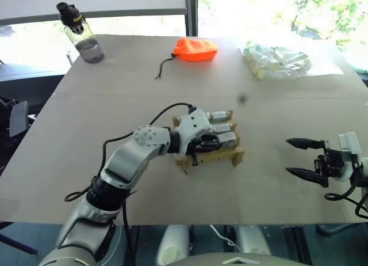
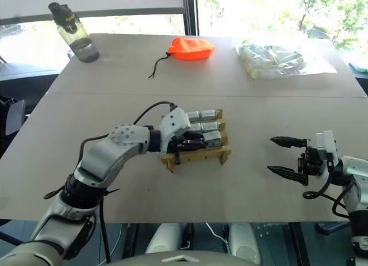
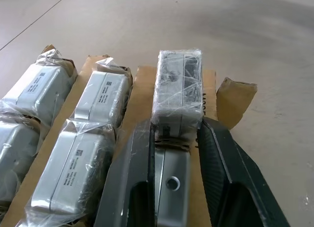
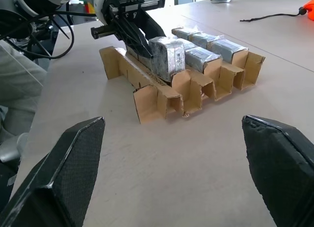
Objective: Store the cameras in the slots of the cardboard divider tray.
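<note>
The cardboard divider tray [image 1: 210, 158] lies mid-table, with several plastic-wrapped silver cameras [image 1: 223, 128] standing in its slots. My left gripper [image 1: 210, 144] reaches in from the left over the tray's near row. It is shut on one wrapped camera [image 3: 177, 84]. In the left wrist view its black fingers [image 3: 140, 153] clamp that camera's near end. In the right wrist view this camera [image 4: 167, 57] stands higher than its neighbours over a near slot. My right gripper [image 1: 299, 158] hovers open and holds nothing, well to the right of the tray and pointing toward it.
At the far left corner of the table stands a clear water bottle [image 1: 83, 33]. An orange drawstring pouch [image 1: 195, 49] with a black cord lies at the back centre. A clear bag of pale items [image 1: 276, 60] lies at the back right. Bare tabletop separates the tray from my right gripper.
</note>
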Robot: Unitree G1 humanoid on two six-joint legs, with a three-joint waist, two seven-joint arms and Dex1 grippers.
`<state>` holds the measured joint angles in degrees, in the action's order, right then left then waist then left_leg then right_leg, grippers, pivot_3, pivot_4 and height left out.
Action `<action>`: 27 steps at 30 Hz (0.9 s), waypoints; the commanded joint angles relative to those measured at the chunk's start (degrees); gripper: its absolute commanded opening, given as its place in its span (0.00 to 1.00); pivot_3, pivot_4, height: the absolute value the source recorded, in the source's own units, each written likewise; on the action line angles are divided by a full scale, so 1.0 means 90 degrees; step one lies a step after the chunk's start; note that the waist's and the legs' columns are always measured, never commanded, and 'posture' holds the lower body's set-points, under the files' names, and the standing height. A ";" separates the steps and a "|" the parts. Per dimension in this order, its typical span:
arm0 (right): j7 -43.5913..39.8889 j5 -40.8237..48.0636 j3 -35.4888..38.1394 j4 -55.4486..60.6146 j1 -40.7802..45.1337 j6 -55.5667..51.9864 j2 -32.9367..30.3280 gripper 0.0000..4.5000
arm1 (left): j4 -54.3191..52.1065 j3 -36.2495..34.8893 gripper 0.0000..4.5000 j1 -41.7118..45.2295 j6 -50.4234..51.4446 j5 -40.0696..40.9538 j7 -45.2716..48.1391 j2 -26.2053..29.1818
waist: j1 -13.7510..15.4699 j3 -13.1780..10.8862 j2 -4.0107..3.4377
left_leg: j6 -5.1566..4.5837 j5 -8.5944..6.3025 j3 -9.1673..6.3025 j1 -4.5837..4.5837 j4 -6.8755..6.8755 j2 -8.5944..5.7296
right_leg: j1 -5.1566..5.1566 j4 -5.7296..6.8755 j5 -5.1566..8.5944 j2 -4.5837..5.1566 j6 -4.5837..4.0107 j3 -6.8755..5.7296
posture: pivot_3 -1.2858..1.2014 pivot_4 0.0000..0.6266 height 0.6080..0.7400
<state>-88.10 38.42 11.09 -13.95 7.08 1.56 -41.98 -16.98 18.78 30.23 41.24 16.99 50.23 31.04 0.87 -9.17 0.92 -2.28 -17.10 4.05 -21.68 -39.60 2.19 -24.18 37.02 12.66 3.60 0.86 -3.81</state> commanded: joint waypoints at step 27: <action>-0.0250 -0.0048 0.0168 -0.0092 0.0047 0.0069 0.0009 1.00 | -0.1276 -0.2133 0.99 -0.1190 -0.0141 0.1507 0.0108 0.0248 | -0.0014 0.0000 -0.0001 | 0.0000 0.0000 -0.0001 0.0002 0.0001 0.0006 | 0.0000 0.0000 0.0000 0.0003 -0.0001 0.0001 | 0.52 0.24 0.89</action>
<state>-88.11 37.83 11.23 -14.84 7.01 1.55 -41.79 -25.53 3.67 20.92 39.79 27.60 51.21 32.56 0.75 -9.17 0.91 -2.28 -17.10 4.05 -21.65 -39.59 2.24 -24.18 37.02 12.66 3.63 0.85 -3.80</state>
